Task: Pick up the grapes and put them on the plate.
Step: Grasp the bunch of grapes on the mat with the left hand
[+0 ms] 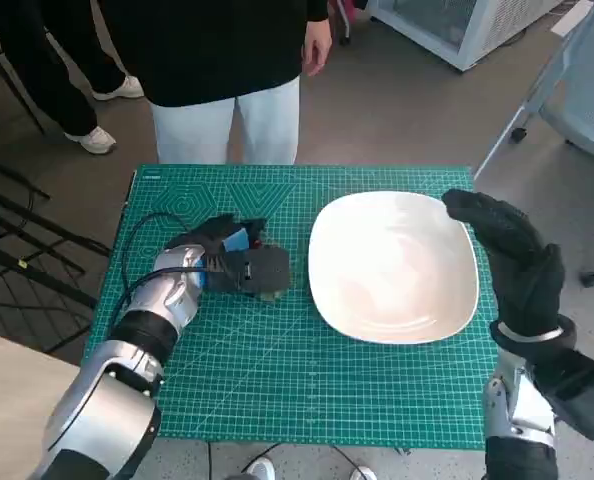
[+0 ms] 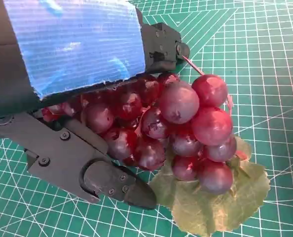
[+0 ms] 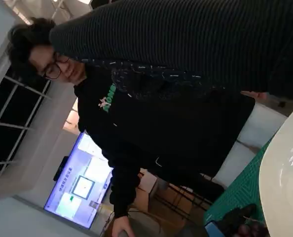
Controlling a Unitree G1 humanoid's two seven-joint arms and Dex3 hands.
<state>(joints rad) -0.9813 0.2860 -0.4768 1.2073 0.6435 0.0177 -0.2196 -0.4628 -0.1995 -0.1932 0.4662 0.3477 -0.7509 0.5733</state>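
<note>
Red grapes [image 2: 186, 123], white plate [image 1: 392, 265]

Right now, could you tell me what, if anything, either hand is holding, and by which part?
The left hand grips the grapes around the upper part of the bunch, near the stem. The right hand holds nothing.

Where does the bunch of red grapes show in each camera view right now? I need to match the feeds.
Head view: the bunch of red grapes is mostly hidden under the left robot hand, left of the white plate.
Left wrist view: it fills the centre, between that hand's fingers, a green leaf beneath.
Right wrist view: a few grapes show near the bottom edge.
Shared landmark: the green cutting mat.
</note>
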